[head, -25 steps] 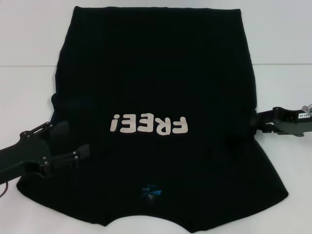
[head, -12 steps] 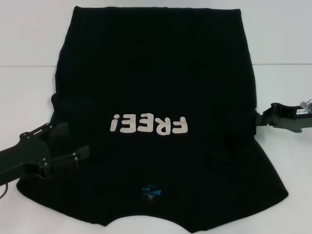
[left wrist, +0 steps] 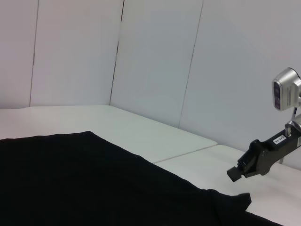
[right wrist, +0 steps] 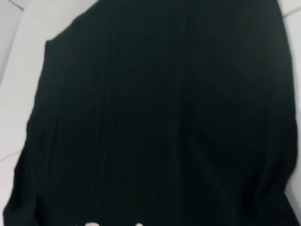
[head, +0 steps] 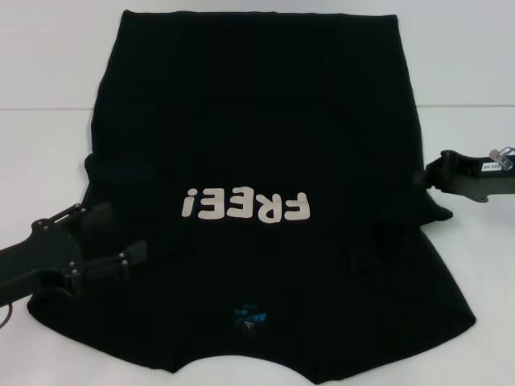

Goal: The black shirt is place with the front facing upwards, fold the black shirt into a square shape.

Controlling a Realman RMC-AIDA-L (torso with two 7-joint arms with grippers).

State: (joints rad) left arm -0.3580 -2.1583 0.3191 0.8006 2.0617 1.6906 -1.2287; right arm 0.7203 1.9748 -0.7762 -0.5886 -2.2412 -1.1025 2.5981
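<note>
Black shirt lies flat, front up, over most of the white table, collar at the near edge, hem at the far side. Soft matte knit w/ faint lengthwise ribbing and a few shallow creases by the right armpit. Outline roughly trapezoid: narrower at the far hem, flaring toward the near shoulders. Off-white chunky "FREE!" print reads upside down from the head view; small blue neck label sits near the collar. A thin seam crosses the table's smooth top.

Left gripper is low over the shirt's near-left sleeve area, black metal, two flat fingers apart w/ cloth visible between them, nothing clamped. Right gripper is at the shirt's right edge, by the armpit; its fingers are together. In the left wrist view it hangs just above a small raised peak of cloth, not touching.

Vs 0.5 s ago: right gripper has moved farther away and a bit outward, off the cloth edge; left gripper barely shifted. Shirt's outline unchanged except for a point of cloth now sticking out at the right edge.
</note>
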